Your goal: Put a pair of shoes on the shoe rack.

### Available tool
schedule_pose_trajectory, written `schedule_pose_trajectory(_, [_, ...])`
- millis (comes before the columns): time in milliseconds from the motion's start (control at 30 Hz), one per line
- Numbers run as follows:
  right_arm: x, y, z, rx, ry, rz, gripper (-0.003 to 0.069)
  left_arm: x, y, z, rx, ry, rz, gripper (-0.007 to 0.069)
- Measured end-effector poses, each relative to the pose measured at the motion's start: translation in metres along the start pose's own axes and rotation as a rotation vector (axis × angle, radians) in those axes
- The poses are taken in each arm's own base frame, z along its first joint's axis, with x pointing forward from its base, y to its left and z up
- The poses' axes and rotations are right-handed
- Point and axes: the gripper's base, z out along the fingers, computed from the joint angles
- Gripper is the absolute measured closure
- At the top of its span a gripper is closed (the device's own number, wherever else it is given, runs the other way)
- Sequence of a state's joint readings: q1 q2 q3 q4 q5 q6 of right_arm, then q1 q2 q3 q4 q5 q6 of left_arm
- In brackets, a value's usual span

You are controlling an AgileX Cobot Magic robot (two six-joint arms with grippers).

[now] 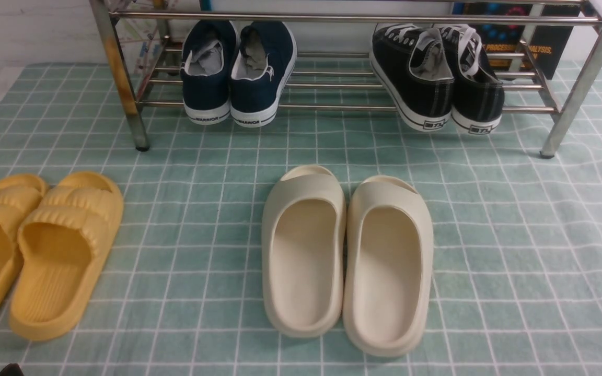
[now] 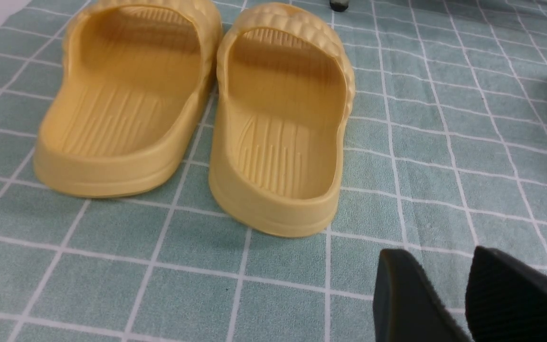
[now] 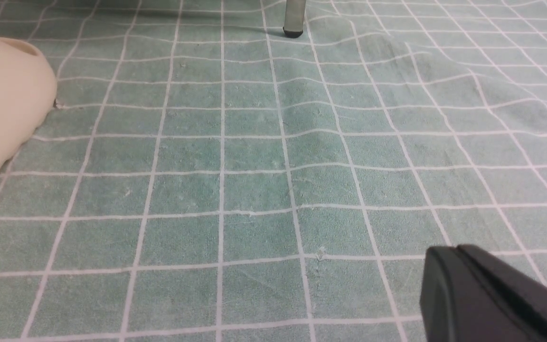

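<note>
Left gripper (image 2: 463, 294) is shown with jaws spread, empty, near the yellow slippers (image 2: 197, 114); right gripper (image 3: 487, 294) is pressed together over bare cloth. Black canvas sneakers (image 1: 437, 75) are seen on the chrome shoe rack (image 1: 583, 83), heels overhanging its front bar, so slipping off is judged possible if the rack is jolted.

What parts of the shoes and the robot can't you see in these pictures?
- Black sneakers, front view: toes hidden behind the shoe rack bar.
- Yellow slippers, front view: one cut off by the picture's edge.
- Cream slippers, wrist views: only slivers at the edges.
- Left gripper, right gripper: only fingertips show; arms unseen.
</note>
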State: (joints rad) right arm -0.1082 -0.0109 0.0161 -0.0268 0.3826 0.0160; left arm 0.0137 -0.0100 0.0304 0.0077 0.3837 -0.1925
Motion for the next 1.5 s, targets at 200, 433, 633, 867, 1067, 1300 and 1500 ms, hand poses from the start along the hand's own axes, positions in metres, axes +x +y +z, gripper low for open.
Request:
schedule_pose_trajectory(200, [0.0,0.0,0.0,0.0,0.0,0.0,0.0644,0.0,0.0,0.0,0.0,0.0,0.0,0.0407])
schedule_pose_trajectory(433, [0.0,0.0,0.0,0.0,0.0,0.0,0.0638,0.0,0.0,0.0,0.0,0.0,0.0,0.0407])
schedule_pose_trajectory(633, [0.0,0.0,0.0,0.0,0.0,0.0,0.0632,0.0,0.0,0.0,0.0,0.0,0.0,0.0407])
schedule_pose_trajectory(867, [0.0,0.0,0.0,0.0,0.0,0.0,0.0622,0.0,0.0,0.0,0.0,0.0,0.0,0.0407])
schedule_pose_trajectory(1067, [0.0,0.0,0.0,0.0,0.0,0.0,0.0622,0.0,0.0,0.0,0.0,0.0,0.0,0.0407])
schedule_pose_trajectory(1300, [0.0,0.0,0.0,0.0,0.0,0.0,0.0622,0.0,0.0,0.0,0.0,0.0,0.0,0.0407])
schedule_pose_trajectory(1500, [0.0,0.0,0.0,0.0,0.0,0.0,0.0615,0.0,0.0,0.0,0.0,0.0,0.0,0.0407])
